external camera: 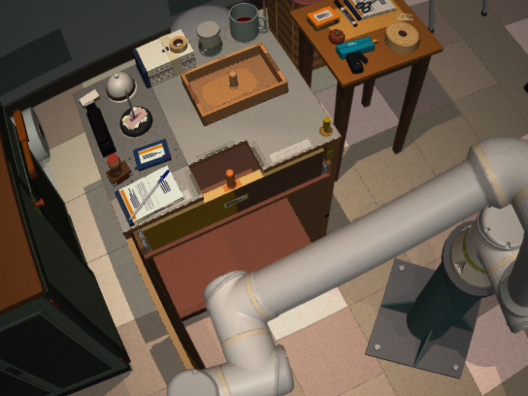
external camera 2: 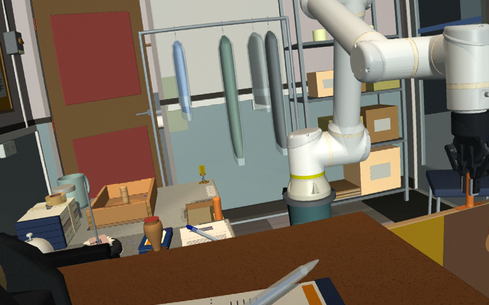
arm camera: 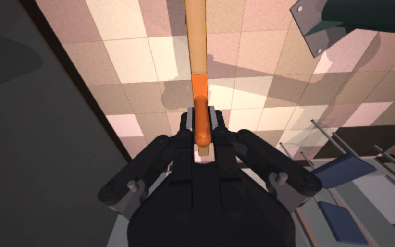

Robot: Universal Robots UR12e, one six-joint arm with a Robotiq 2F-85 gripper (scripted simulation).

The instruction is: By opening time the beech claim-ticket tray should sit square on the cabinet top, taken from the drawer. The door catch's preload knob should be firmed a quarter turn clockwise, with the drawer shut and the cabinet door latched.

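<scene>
The beech tray point(external camera: 234, 83) point(external camera 2: 122, 202) with its central peg sits on the grey cabinet top, behind the open drawer point(external camera: 228, 171), whose orange handle point(external camera: 230, 178) stands up at its front. The cabinet door point(external camera: 228, 255) point(external camera 2: 455, 243) is swung wide open. My gripper point(arm camera: 201, 122) point(external camera 2: 470, 172) is at the door's free edge, its fingers clamped on either side of the door's orange handle point(arm camera: 201, 121) point(external camera 2: 468, 193). The small yellow preload knob point(external camera: 326, 125) point(external camera 2: 202, 173) stands on the cabinet top's right corner, far from the gripper.
The open door's top edge point(arm camera: 196, 35) runs away under the gripper. A blue chair point(external camera 2: 474, 180) stands just behind it and the arm's base point(external camera: 427, 310) beside it. Desk items crowd the cabinet's left point(external camera: 145, 194), and a side table point(external camera: 364, 34) stands behind.
</scene>
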